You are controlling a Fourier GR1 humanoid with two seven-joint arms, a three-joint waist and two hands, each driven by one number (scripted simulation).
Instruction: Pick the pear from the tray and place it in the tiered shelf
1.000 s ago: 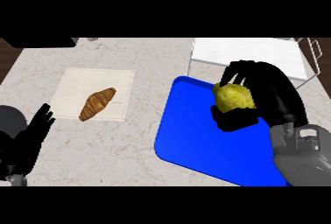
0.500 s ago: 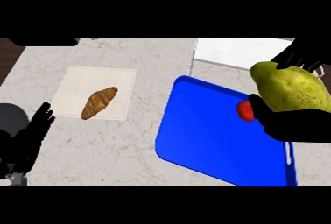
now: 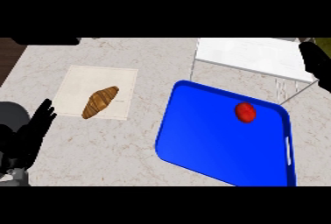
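Only a sliver of the pear shows in the head view, at the top right corner. The blue tray [image 3: 213, 148] lies on the counter at centre right, and only a small red fruit [image 3: 245, 112] rests on it near its far corner. Just behind the tray stands the white tiered shelf [image 3: 255, 54] with thin wire legs. Part of my right hand [image 3: 317, 63] shows as a black shape at the right edge, over the shelf's right end; most of the pear it holds is out of view. My left hand [image 3: 29, 135] rests open at the lower left, fingers up.
A croissant [image 3: 100, 101] lies on a beige napkin [image 3: 119, 78] on the marble counter, left of the tray. A dark strip runs along the counter's far left edge.
My right hand has risen and moved to the right edge with the pear, which has almost left the view. The red fruit on the tray is uncovered. The left hand has stayed still.
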